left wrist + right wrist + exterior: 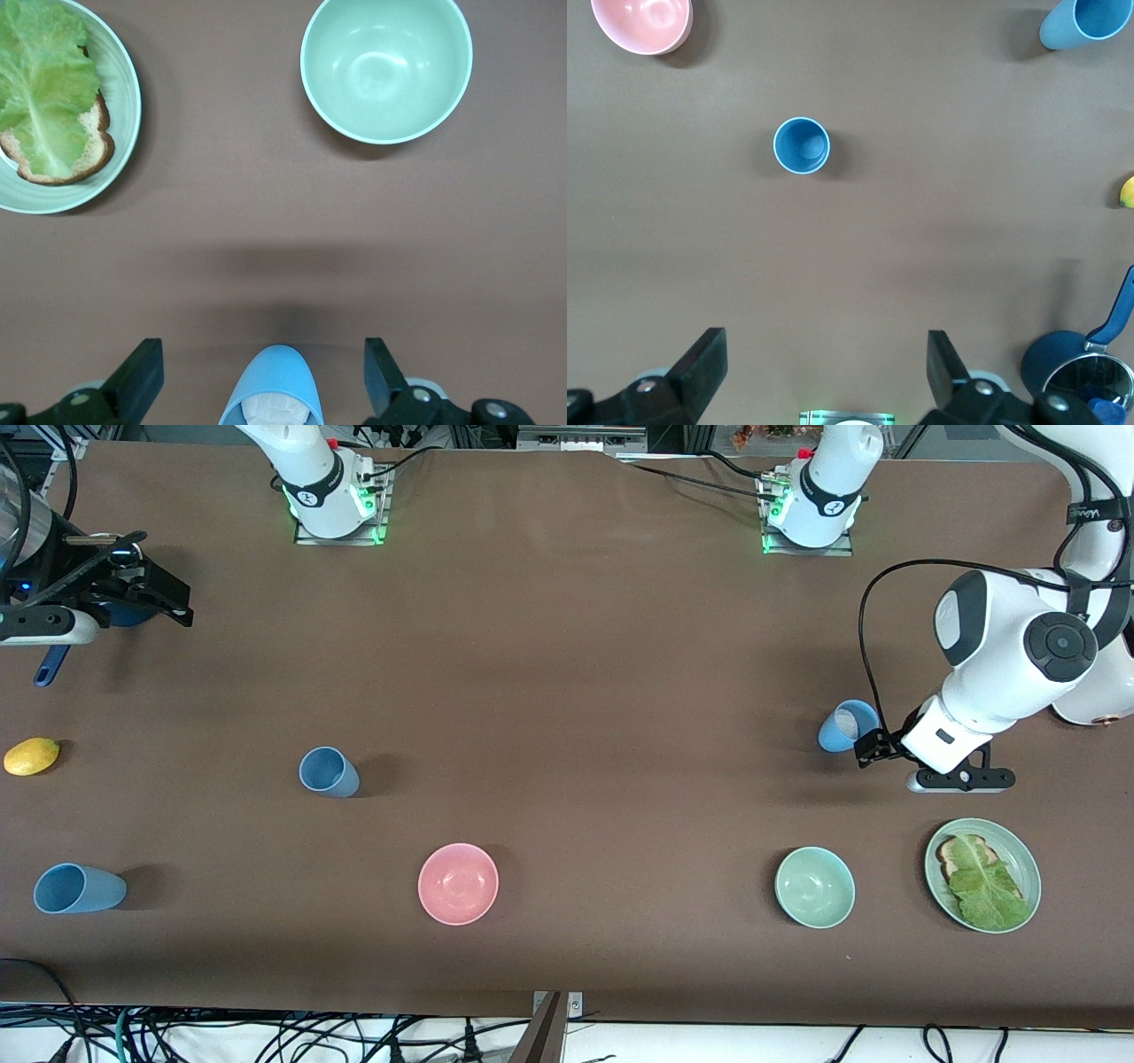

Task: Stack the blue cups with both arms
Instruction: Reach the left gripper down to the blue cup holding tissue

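Pink bowl (458, 883); green bowl (814, 887); green plate (1019, 850) bearing toast (953, 854) under lettuce (988, 887); lemon (31, 755); dark-blue pot (1079, 370).
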`<move>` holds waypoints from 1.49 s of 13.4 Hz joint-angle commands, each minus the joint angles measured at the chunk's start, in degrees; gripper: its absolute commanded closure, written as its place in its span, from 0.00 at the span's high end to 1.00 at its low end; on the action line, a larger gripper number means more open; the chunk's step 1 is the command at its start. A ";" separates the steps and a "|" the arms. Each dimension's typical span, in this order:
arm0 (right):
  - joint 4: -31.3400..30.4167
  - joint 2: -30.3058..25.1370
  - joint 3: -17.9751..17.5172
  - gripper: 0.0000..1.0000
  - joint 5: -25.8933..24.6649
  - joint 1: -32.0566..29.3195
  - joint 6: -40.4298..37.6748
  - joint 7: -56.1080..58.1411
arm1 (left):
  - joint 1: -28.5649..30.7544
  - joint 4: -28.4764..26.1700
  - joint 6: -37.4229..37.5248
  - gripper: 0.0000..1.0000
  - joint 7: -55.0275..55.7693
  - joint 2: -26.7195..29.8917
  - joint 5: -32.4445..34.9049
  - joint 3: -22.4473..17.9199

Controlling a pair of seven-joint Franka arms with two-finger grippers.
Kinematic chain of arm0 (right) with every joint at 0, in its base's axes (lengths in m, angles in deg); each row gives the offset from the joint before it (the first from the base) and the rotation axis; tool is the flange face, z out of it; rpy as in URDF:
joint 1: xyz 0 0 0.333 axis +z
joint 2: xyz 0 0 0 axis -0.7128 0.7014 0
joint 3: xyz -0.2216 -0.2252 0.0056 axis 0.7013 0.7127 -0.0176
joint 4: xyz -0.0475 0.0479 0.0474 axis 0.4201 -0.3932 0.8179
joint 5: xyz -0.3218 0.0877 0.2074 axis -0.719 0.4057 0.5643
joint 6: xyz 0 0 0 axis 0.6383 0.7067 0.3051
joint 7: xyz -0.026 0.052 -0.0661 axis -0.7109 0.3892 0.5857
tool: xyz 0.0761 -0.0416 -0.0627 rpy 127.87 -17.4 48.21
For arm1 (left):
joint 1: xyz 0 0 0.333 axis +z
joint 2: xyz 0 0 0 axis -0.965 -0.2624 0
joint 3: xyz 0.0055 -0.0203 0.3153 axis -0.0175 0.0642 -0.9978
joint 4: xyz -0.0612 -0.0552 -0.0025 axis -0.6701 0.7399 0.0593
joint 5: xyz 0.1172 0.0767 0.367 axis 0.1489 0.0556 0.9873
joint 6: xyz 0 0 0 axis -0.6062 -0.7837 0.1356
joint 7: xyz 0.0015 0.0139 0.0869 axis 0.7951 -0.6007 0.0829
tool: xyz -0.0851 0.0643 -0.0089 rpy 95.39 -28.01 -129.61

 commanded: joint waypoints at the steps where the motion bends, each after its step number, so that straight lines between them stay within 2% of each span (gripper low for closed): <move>1: 0.07 -0.37 -0.02 1.00 -0.20 -0.04 -0.78 0.81 | 0.80 -2.02 -3.02 1.00 -0.15 -0.31 -0.58 0.29; 4: 0.07 -0.37 -0.02 1.00 -0.11 -0.04 -0.78 0.81 | 3.17 -3.25 -5.31 1.00 -2.34 -1.54 0.03 0.20; 9: 0.07 -0.54 -0.02 1.00 -0.02 -0.04 -0.96 0.81 | 3.27 -6.06 -7.76 1.00 -2.70 -1.72 -0.05 0.29; 12: 0.07 -0.54 -0.02 1.00 -0.02 -0.04 -0.96 0.81 | 3.27 -13.33 -17.49 1.00 -2.61 -1.20 -0.05 0.20; 13: 0.07 -0.54 -0.02 1.00 -0.02 -0.04 -0.96 0.81 | 3.27 -14.49 -18.66 1.00 -2.70 -0.93 -0.05 0.20; 20: 0.07 -0.63 -0.02 1.00 -0.02 -0.04 -1.05 0.81 | 4.40 -16.53 -16.92 1.00 -5.51 3.90 -0.05 -0.15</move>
